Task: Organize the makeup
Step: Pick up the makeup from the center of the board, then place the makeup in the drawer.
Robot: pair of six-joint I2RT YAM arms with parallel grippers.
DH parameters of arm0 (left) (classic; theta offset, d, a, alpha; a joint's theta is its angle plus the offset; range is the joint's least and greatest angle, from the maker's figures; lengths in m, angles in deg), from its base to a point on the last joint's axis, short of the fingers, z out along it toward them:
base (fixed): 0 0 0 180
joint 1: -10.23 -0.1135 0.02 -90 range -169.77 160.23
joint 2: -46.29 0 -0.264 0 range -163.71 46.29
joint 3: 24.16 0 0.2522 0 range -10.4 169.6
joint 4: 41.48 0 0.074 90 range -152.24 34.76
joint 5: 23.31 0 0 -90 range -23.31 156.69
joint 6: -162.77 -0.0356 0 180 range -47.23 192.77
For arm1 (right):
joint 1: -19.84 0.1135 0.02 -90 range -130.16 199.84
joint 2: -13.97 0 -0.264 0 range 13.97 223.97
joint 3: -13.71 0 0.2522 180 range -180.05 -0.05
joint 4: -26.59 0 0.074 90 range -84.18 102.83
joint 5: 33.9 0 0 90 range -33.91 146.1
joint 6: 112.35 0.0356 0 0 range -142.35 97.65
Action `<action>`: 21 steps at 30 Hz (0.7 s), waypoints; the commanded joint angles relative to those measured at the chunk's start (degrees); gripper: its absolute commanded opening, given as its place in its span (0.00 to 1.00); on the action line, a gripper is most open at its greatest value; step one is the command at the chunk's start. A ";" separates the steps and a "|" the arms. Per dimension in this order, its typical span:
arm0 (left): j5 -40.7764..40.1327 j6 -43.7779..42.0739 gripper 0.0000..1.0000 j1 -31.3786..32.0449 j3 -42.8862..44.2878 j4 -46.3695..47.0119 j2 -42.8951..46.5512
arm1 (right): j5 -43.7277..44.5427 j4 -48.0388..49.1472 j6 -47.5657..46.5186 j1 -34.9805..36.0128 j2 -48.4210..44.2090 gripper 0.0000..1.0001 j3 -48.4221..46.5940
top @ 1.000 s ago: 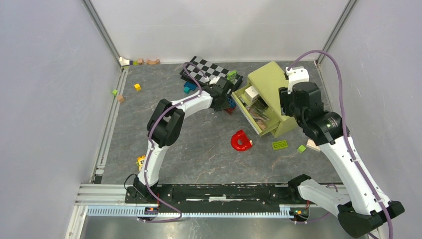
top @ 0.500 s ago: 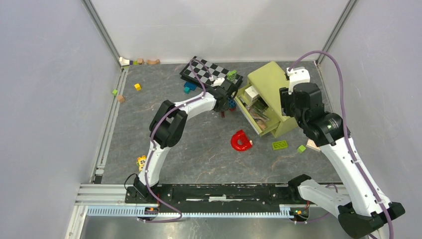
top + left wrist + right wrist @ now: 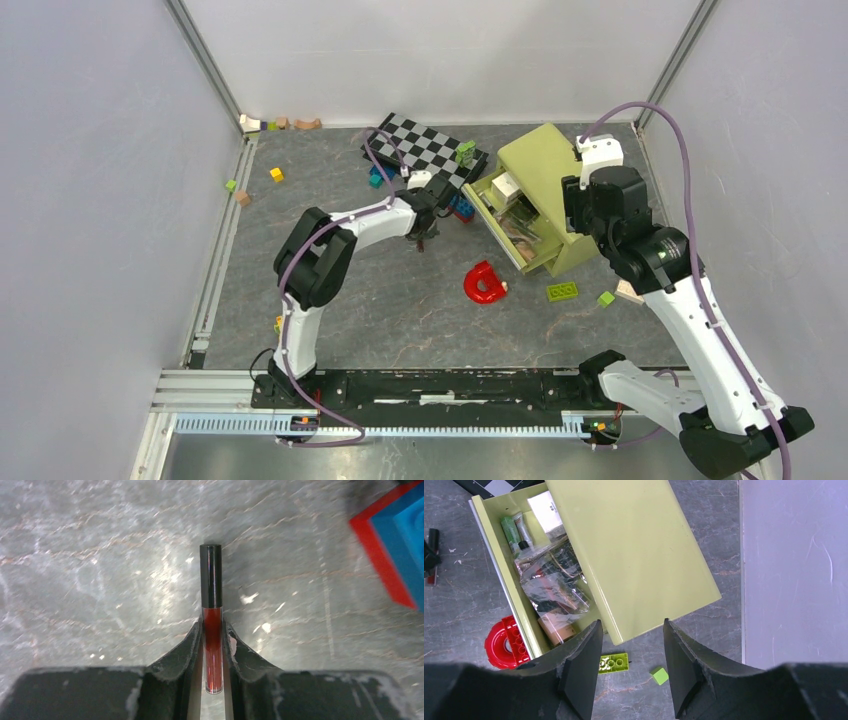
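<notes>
Grey marbled tabletop point(image 3: 400, 300), read from its near edge outward. Nearest the arm bases lie a red horseshoe-shaped plastic piece point(image 3: 485, 283), a flat lime-green studded brick point(image 3: 561, 291) and a small lime-green cube point(image 3: 605, 298), all apart from one another. Beyond the horseshoe, left of centre, the left gripper point(image 3: 213, 630) points down at the table with its two black fingers point(image 3: 190, 652) drawn almost together and clamped on a slim clear tube of red liquid with a black cap point(image 3: 212, 617). The pads grip the red part, and the capped end juts past the fingertips over bare table. Whether the tube touches the surface cannot be told. A blue toy brick with a red edge point(image 3: 400, 535) lies near it, not touching. To the right, the right gripper point(image 3: 630, 630) hangs above an olive-green box-shaped drawer cabinet point(image 3: 634, 545), its fingers well apart, holding and touching nothing. The cabinet's pulled-out drawer point(image 3: 489, 550) faces the left arm and contains a green tube point(image 3: 510, 530), a white carton point(image 3: 545, 507), a clear plastic bag of dark cosmetics point(image 3: 554, 582) and a tan item point(image 3: 555, 627). Farther back, a black-and-white chequered board point(image 3: 425, 148) lies beside the cabinet, and small coloured bricks point(image 3: 275, 175) are scattered toward the far left corner.
</notes>
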 commanded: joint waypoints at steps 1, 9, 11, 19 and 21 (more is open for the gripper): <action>0.28 -2.19 0.02 -0.35 -4.96 -5.78 4.62 | 0.16 2.49 0.28 0.11 -1.17 0.55 0.20; 9.92 2.40 0.02 -0.26 -5.82 0.70 20.67 | 0.48 2.51 1.10 0.11 -1.62 0.55 -0.06; 13.09 6.00 0.02 0.27 -5.32 3.62 23.16 | 0.43 2.36 1.37 0.11 -1.76 0.55 -0.17; 8.51 16.30 0.02 9.67 4.67 5.61 22.74 | 0.58 1.55 2.38 0.10 -2.62 0.55 -0.70; 7.26 18.85 0.02 11.28 7.53 5.83 20.55 | 0.69 1.29 2.55 0.12 -2.91 0.55 -0.89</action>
